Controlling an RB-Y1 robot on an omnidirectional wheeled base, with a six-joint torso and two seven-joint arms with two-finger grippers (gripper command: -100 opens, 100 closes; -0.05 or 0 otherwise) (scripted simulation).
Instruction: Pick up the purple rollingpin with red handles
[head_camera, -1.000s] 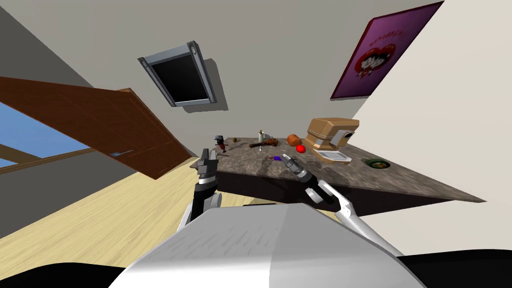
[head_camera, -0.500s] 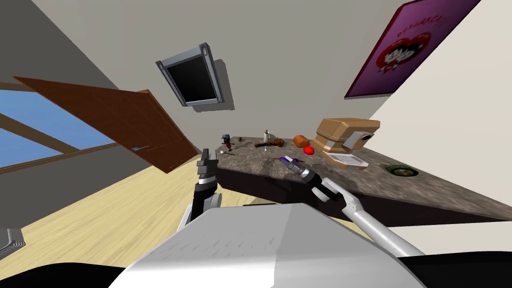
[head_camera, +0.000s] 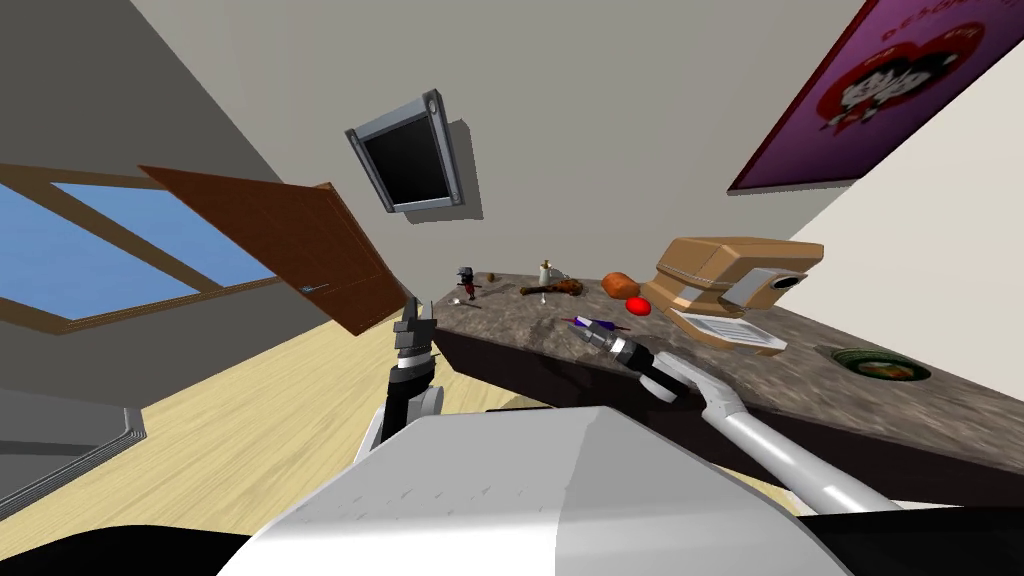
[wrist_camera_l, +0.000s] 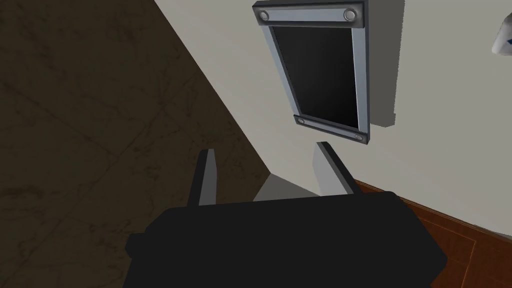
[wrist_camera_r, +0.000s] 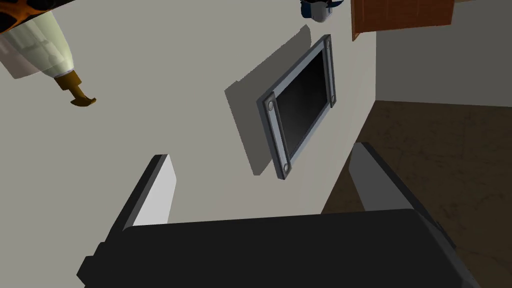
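Reach step: R gripper (head_camera: 586, 334), fingers wide, is beside purple rolling pin (head_camera: 600, 324) on table (head_camera: 800, 390); next it must be tipped down & shut.

A home kitchen: mottled brown counter (head_camera: 500, 305) bearing food (head_camera: 620, 285) and a tan appliance (head_camera: 730, 275), wall screen (head_camera: 408, 155).

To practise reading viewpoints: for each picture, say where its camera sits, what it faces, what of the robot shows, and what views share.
Head view: on the head, looking across the counter to the wall; left tool, right tool and forearms show.
Left wrist view: on the left hand, facing the wall screen; its open fingers show.
Right wrist view: on the right hand, facing that screen; open fingers show.
Shared: all three show that screen.
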